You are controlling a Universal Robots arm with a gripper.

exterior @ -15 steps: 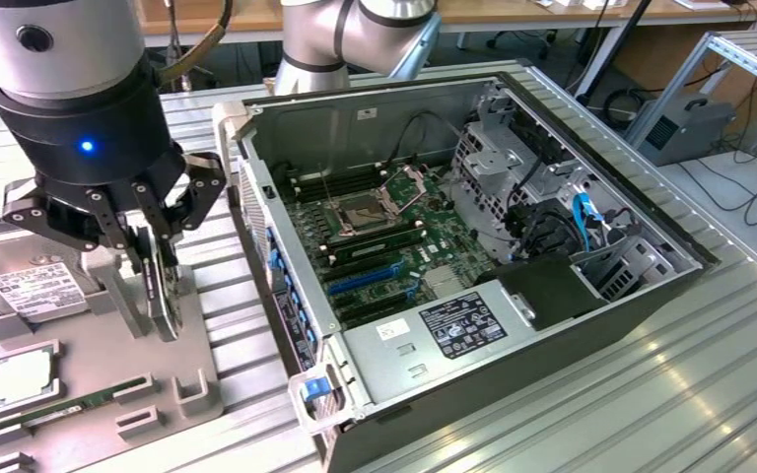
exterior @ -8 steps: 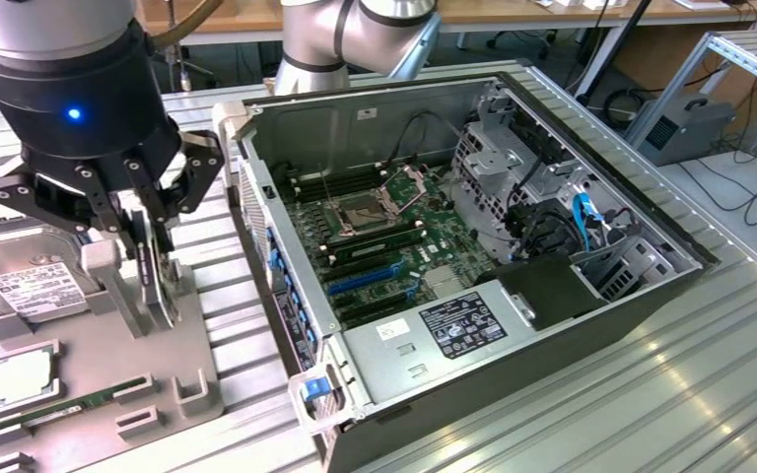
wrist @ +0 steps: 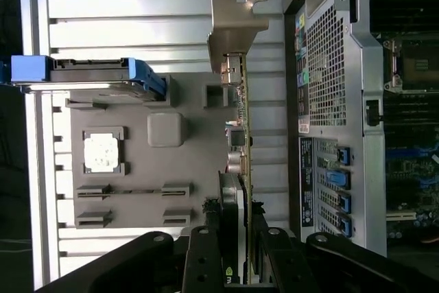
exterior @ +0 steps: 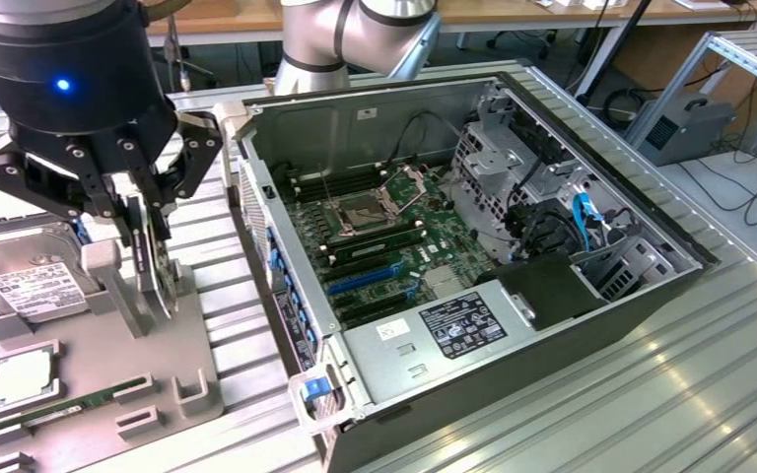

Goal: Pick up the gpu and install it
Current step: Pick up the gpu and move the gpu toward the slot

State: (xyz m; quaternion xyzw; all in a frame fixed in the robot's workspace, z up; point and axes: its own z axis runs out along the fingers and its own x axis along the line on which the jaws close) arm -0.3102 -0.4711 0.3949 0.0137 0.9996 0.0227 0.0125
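Jaws grip gpu [wrist: 241, 142] upright at gray tray [wrist: 195, 159] holding hard drive [exterior: 31, 281], CPU [wrist: 103, 150].

- gpu [wrist: 243, 135]: green board edge, pale silver bracket
- hand [exterior: 149, 222]: all black
- tray [exterior: 142, 384]: plain grey
- motherboard [exterior: 392, 241]: green, blue slots
- hard drive [exterior: 24, 281]: silver, white label
- bench [exterior: 615, 394]: ribbed silver

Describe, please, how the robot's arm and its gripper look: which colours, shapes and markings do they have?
The arm is made of smooth silver-grey tubes with rounded joints. The gripper has a wide, round black body with a small glowing blue light. Below the body, flat black link bars with round bolt heads form two fingers. No lettering is readable on them.
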